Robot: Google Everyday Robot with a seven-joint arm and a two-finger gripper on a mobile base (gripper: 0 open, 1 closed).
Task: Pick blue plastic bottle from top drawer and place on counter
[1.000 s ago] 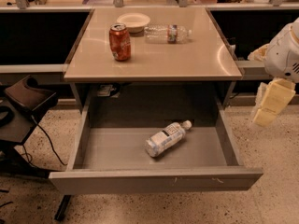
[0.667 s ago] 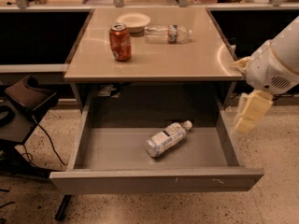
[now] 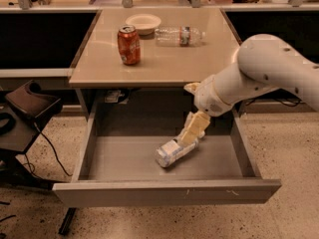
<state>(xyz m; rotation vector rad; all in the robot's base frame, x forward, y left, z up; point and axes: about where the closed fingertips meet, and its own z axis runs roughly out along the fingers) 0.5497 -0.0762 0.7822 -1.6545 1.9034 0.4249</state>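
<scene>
Now the gripper [image 3: 191, 133] has been brought from outside into the top drawer [image 3: 164, 192], against the blue plastic bottle [image 3: 169, 154]; its opening cannot be told.

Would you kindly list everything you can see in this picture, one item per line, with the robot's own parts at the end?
blue plastic bottle: one, clear with a pale label, lying on its side in the top drawer.
top drawer: one, grey, pulled open below the counter.
counter: one, glossy beige, above the drawer.
soda can: one, red, upright on the counter's left part.
bowl: one, white, behind the can.
clear bottle: one, red-blue label band, lying right of the bowl.
chair: one, dark, left of the drawer.
arm: one, white, reaching in from the right.
gripper: one, cream, down in the drawer at the blue bottle's far end.
</scene>
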